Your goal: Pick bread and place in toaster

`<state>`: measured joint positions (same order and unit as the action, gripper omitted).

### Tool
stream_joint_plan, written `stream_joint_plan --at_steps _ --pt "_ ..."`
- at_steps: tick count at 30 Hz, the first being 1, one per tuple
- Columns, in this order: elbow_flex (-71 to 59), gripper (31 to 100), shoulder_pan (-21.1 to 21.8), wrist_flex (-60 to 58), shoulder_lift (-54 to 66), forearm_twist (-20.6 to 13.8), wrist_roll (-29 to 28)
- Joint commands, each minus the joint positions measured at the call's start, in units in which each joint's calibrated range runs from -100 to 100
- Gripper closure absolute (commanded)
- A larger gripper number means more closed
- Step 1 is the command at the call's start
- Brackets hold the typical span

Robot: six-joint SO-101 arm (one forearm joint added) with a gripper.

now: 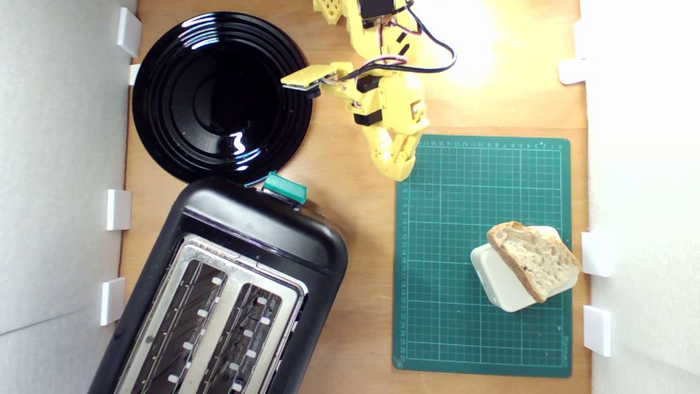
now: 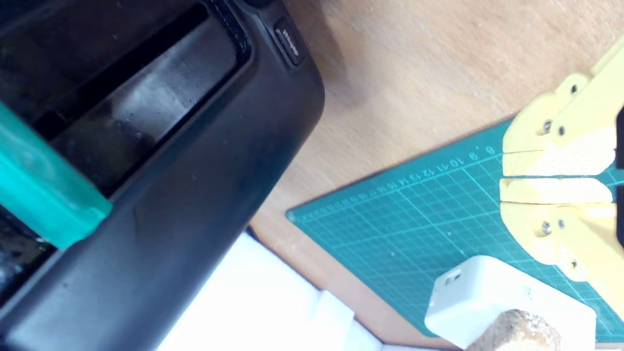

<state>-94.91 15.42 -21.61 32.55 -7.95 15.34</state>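
The bread (image 1: 536, 258), a holey beige slice with a brown crust, leans on a cream-white box (image 1: 500, 279) at the exterior view's lower right; its crust (image 2: 516, 334) shows in the wrist view. The black toaster (image 1: 229, 290) with silver-rimmed slots and a teal lever knob (image 1: 285, 187) stands at the lower left, slots empty; the toaster (image 2: 161, 161) fills much of the wrist view. My yellow gripper (image 1: 401, 171) hovers at the green mat's upper corner, well away from the bread. The gripper (image 2: 507, 176) has its fingers together, holding nothing.
A glossy black plate (image 1: 219, 96) lies at the exterior view's upper left, just behind the toaster. The green cutting mat (image 1: 454, 230) covers the right of the wooden table (image 1: 361, 219). White walls with clips border both sides.
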Motion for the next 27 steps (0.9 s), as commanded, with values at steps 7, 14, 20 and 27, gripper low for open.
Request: stream_joint_plan --at_steps 7,14,20,27 --pt "2.8 90.2 -4.1 -13.2 -8.4 -22.7 -10.3" --pt "3.3 89.3 -4.0 -27.7 -18.1 -22.7 -10.5" --pt "10.4 89.2 -3.7 -31.7 -28.8 -22.7 -10.5" --pt "20.9 87.1 -3.5 -31.7 -39.1 -22.6 -10.5"
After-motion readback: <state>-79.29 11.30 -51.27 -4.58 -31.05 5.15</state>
